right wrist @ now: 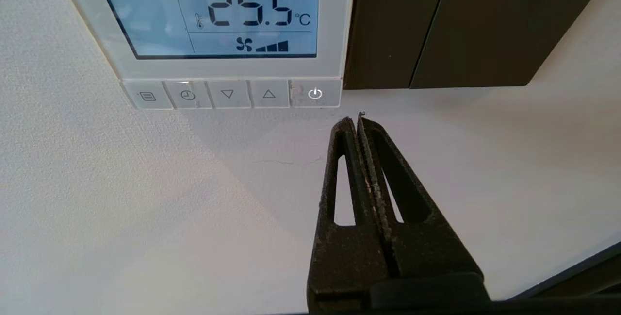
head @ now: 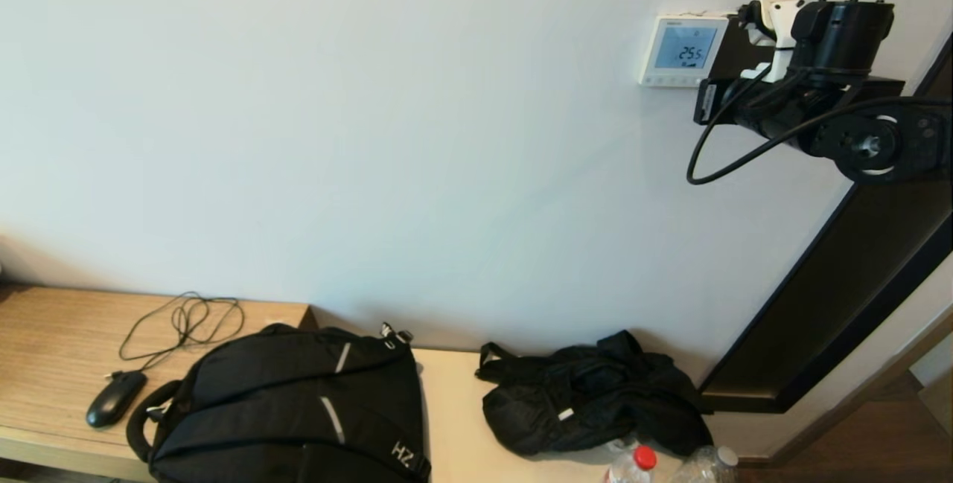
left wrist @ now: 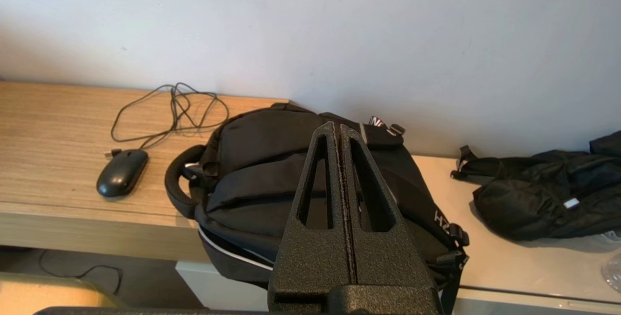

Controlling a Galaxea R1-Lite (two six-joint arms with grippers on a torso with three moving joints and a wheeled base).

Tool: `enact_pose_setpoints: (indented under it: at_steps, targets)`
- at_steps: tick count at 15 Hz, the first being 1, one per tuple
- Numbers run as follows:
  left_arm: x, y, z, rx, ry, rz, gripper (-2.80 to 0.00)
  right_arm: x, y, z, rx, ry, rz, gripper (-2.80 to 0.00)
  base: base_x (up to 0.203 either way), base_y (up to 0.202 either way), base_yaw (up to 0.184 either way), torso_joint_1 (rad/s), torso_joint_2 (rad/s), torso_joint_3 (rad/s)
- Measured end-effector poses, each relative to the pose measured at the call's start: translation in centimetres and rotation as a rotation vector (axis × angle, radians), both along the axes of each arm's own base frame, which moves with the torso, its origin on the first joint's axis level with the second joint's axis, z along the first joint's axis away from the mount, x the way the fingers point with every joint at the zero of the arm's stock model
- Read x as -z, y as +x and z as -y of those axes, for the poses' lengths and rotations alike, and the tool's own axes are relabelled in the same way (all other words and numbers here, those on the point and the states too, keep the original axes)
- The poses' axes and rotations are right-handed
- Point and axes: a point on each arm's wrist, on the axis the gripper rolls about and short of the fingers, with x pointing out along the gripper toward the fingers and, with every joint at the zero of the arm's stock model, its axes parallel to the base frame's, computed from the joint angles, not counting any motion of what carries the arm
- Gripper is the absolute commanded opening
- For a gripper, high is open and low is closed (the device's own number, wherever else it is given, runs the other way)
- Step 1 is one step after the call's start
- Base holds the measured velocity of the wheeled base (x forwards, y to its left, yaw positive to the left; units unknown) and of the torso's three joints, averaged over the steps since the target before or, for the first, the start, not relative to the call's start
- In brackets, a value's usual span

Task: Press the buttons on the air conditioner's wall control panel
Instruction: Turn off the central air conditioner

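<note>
The white wall control panel [head: 683, 51] shows 25.5 °C on its pale blue screen [right wrist: 218, 14]. Its row of buttons [right wrist: 228, 94] runs along the bottom edge, with the power button [right wrist: 315, 93] at one end. My right gripper [right wrist: 355, 118] is shut and empty. Its tips are close to the wall just below the power button and slightly to one side, not on any button. In the head view it [head: 706, 101] sits under the panel's lower right corner. My left gripper [left wrist: 337, 128] is shut and empty, held back in front of a black backpack [left wrist: 271, 169].
A dark square plate [right wrist: 412, 24] sits on the wall right beside the panel. A dark door frame [head: 841, 282] runs down the right. On the wooden bench [head: 52, 349] and the cream surface beside it lie a wired mouse [head: 113, 398], the backpack [head: 290, 408], a black bag [head: 588, 394] and two bottles [head: 670, 464].
</note>
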Motion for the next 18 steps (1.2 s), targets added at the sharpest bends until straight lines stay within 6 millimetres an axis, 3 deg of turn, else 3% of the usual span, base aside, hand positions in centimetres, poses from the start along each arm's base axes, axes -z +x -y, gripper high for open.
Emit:
enact_pose_setpoints:
  at_steps: [18]
  targets:
    - [0.0,0.0,0.0,0.000,0.000,0.000,-2.80,0.1,1.3,-0.4,-0.007,0.001,0.008,-2.80,0.000,0.000,0.000,0.000,0.00,0.000]
